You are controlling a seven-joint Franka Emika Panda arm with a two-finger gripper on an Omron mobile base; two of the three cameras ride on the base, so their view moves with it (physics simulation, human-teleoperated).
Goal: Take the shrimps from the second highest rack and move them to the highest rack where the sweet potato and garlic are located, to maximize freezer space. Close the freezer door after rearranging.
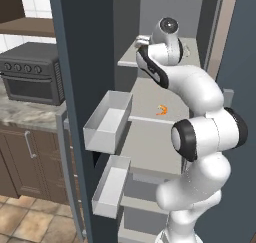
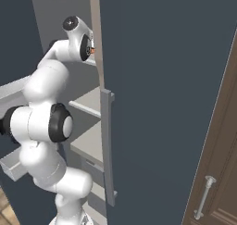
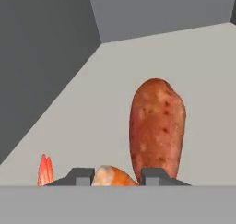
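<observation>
While one shrimp [image 3: 110, 177] is gripped between the gripper [image 3: 117, 176] fingers just beside the sweet potato [image 3: 157, 128] on the highest rack [image 3: 193, 66], another shrimp [image 1: 162, 110] is left below; the freezer door [image 1: 82, 87] is unclosed.

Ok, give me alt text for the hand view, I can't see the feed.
A shrimp sits between the two dark fingers at the bottom, just above a pale freezer shelf. A reddish-brown sweet potato lies on the shelf right behind it, grey walls beyond.
</observation>
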